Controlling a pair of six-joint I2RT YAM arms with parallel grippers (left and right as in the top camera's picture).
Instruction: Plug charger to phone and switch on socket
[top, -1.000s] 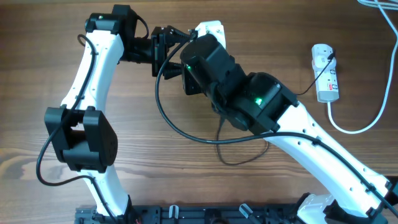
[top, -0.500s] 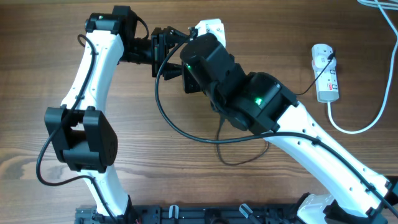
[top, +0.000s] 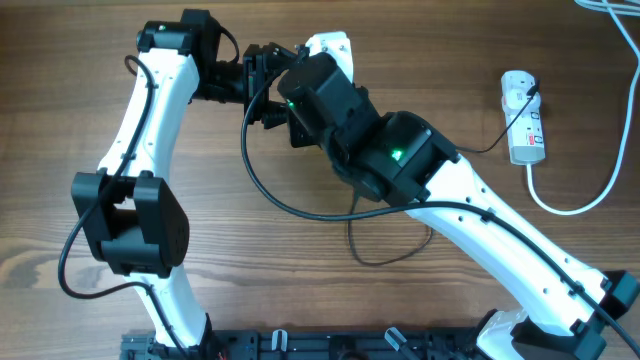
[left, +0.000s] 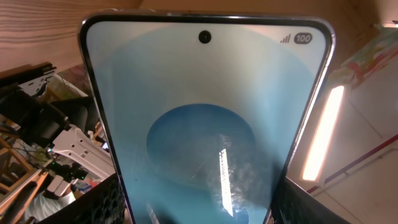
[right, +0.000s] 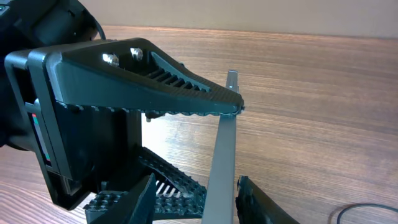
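The work surface is a brown wood-grain table (top: 60, 130).

**Left side.** The left arm (top: 150, 110), white with black joints, rises from the near edge and bends right at the far side. The left gripper (top: 258, 72) is closed on the phone (left: 205, 124), with one black finger (left: 102, 199) against each long side. The phone is held off the table.
- In the left wrist view the screen fills the frame: pale blue with a darker blue disc in the middle.
- A camera hole sits at the top centre. Signal bars and a battery badge reading "100" (left: 303, 38) are at the top right.
- Behind the phone are a lit ceiling strip light (left: 320, 134) and blurred room clutter.

**Centre.** The right arm (top: 470, 210) reaches diagonally from the near right corner, and its black wrist covers most of the phone from overhead. In the right wrist view the phone shows edge-on as a thin grey strip. The right gripper (right: 196, 202) has its fingers (right: 121, 202) parted on either side of this strip, with a clear gap on one side. Nothing is seen clamped between them.

**Right side.** The charger (top: 385, 258) loops as a thin black cable on the table under the right arm and runs on to the socket (top: 524, 130). Its plug (top: 529, 92) sits at the socket's far end. The connector tip cannot be made out. The socket lies flat near the right edge, well apart from the phone. Its red and black markings are too small to read. A white cord (top: 570, 208) curves away from its near end.
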